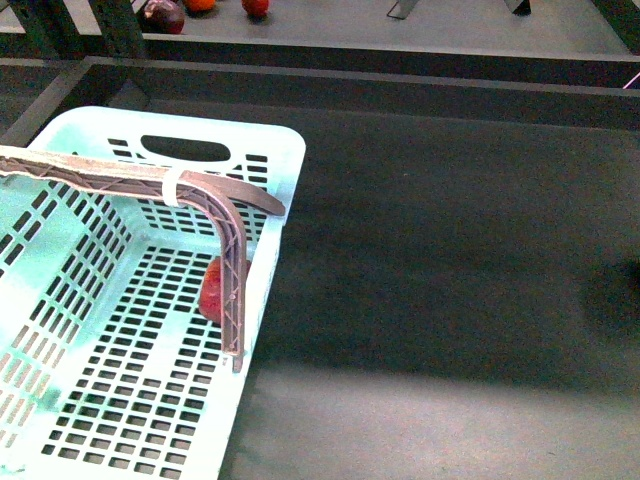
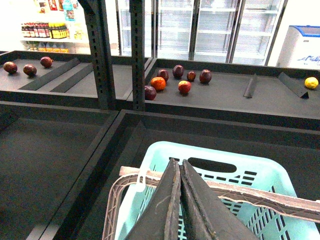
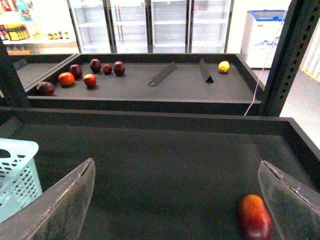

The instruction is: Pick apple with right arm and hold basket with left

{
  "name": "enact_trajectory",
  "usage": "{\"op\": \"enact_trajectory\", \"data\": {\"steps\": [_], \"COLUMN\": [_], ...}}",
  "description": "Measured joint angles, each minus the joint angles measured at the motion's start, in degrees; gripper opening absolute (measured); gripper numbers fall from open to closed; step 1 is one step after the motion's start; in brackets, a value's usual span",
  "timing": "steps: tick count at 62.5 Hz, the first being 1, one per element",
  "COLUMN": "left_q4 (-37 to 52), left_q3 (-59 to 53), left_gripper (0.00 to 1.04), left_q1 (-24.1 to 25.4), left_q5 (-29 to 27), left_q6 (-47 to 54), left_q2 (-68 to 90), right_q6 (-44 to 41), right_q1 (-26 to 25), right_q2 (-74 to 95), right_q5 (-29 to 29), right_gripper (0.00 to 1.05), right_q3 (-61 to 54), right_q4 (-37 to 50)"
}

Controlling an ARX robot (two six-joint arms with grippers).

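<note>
Here, the left gripper (image 2: 179, 200) has its dark fingers pressed together on the grey lattice handle (image 1: 120, 178) of the pale turquoise slotted plastic basket (image 1: 150, 400); a glossy red apple (image 1: 211, 289) lies inside — by the basket's right wall; the right gripper (image 3: 175, 200) is spread wide over the dark shelf floor (image 3: 165, 165) — another red fruit (image 3: 254, 216) just beside one finger.

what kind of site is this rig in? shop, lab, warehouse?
Likely a grocery shop or a mock-up of one: glass-door fridges along the back wall, stocked bottle shelves, dark produce bins holding loose fruit, and a plastic shopping basket.
</note>
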Motion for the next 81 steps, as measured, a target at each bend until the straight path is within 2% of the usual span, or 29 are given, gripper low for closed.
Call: {"op": "enact_trajectory", "data": {"steps": [30,36,81], "left_q4": [-10.6,-19.8,-20.5], "left_q3": [0.0,0.0,0.0], "left_gripper": [0.03,0.03,0.03], "left_q1": [0.0,0.0,0.0], "left_q5": [0.0,0.0,0.0], "left_q6": [0.0,0.0,0.0], "left_q2": [-10.5,-18.4,-20.2], "right_q6": [0.0,0.0,0.0], "right_q1": [0.0,0.0,0.0], "right_q2": [0.0,0.0,0.0], "right_q5": [0.0,0.0,0.0], "right_gripper": [0.96,0.96,0.96], "right_q3": [0.0,0.0,0.0], "right_q4": [0.0,0.0,0.0]}}
